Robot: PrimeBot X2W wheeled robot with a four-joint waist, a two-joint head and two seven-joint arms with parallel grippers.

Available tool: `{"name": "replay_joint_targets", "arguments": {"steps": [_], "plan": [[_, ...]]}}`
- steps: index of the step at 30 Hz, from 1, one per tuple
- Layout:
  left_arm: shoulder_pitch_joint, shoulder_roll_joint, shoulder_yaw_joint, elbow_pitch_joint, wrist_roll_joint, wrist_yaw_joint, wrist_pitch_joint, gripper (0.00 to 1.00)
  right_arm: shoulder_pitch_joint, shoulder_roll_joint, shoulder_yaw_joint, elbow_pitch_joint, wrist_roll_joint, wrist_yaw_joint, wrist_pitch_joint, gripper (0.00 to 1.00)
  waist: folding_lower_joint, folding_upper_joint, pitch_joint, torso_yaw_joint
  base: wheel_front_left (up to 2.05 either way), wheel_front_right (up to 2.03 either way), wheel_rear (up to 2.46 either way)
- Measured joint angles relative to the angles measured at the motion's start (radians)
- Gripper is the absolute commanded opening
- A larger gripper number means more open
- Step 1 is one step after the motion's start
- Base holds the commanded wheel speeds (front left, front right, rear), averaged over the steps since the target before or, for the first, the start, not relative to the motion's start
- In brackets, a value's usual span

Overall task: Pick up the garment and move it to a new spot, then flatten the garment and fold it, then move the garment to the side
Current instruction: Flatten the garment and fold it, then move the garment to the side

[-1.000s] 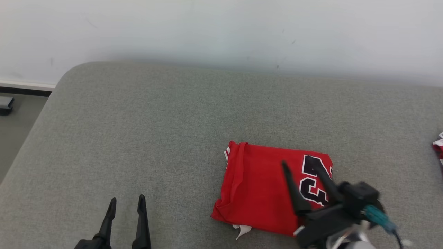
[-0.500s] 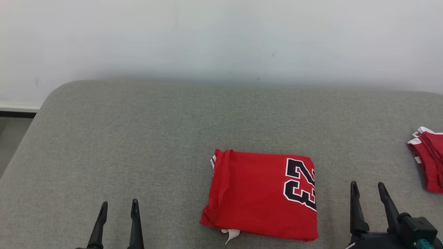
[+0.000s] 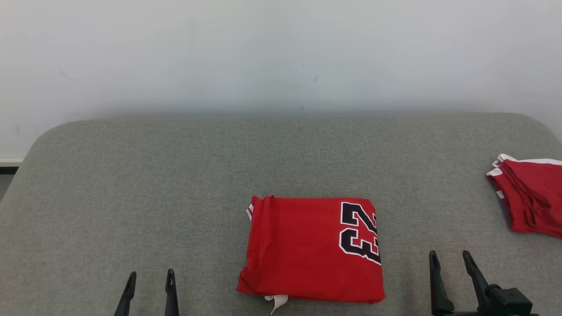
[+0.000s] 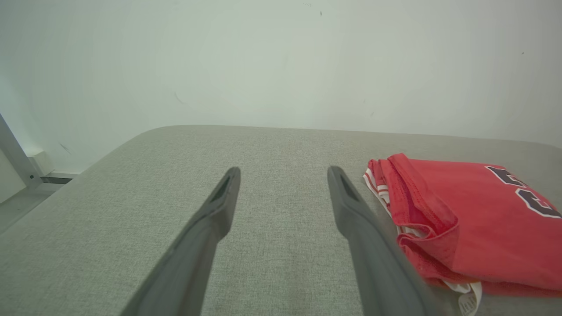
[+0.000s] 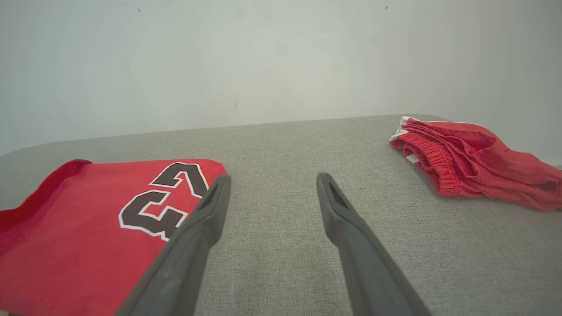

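From the head view, my left gripper [image 3: 151, 273] sits low on the left and my right gripper [image 3: 449, 253] low on the right. Both are spread wide and hold nothing. The red shirt [image 3: 307, 250] lies folded into a neat block on the grey cushion [image 3: 175, 175], near the front edge, between my grippers and clear of both. I judge the fold done and the move to the side not yet made. If I pinch only the top layer, the block could open as it lifts. Pulling from one side alone could drag it askew. Red shorts [image 3: 527, 197] lie well off to the right, so a shove that way could pile the shirt onto them.

Along my left fingers, the shirt's layered edge with its white-striped trim faces me, slightly bunched. A white tag [image 4: 467, 300] pokes out underneath, and a finger could snag either one.

Along my right fingers, the shirt's top is smooth, with a black, white-edged number near the side closest to me.
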Motion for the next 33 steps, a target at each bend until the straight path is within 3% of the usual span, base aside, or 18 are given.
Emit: {"name": "replay_joint_targets", "arguments": {"steps": [19,24,26,27,28,33], "plan": [[0.004,0.0,-0.004,0.017,-0.008,-0.005,0.0,1.0,-0.008,0.0,0.023,-0.026,0.01,0.0,0.046,1.0,0.0,0.0,-0.006,0.007,0.0,0.0,0.0],[0.009,0.0,-0.017,0.017,-0.021,-0.002,0.0,1.0,-0.042,0.0,0.026,-0.089,0.039,0.0,0.253,1.0,0.0,0.0,-0.007,0.021,0.0,0.0,0.0],[0.012,0.0,-0.023,0.017,-0.026,0.0,0.0,1.0,-0.062,0.0,0.023,-0.117,0.056,0.0,0.385,1.0,0.0,0.0,-0.006,0.028,0.0,0.0,0.0],[0.012,0.0,-0.028,0.016,-0.028,0.001,0.0,1.0,-0.08,0.001,0.012,-0.151,0.067,0.0,0.535,1.0,0.0,0.0,-0.005,0.036,0.0,0.0,0.0],[0.012,0.0,-0.03,0.015,-0.028,0.002,0.0,1.0,-0.093,0.001,0.009,-0.172,0.068,0.0,0.607,1.0,0.0001,0.0001,-0.004,0.04,0.0,0.0,0.0],[0.01,0.0,-0.041,0.011,-0.035,0.002,0.0,1.0,-0.179,-0.002,-0.024,-0.249,0.081,0.0,0.885,1.0,0.0,0.0,0.01,0.063,0.0,0.0,0.0]]}}
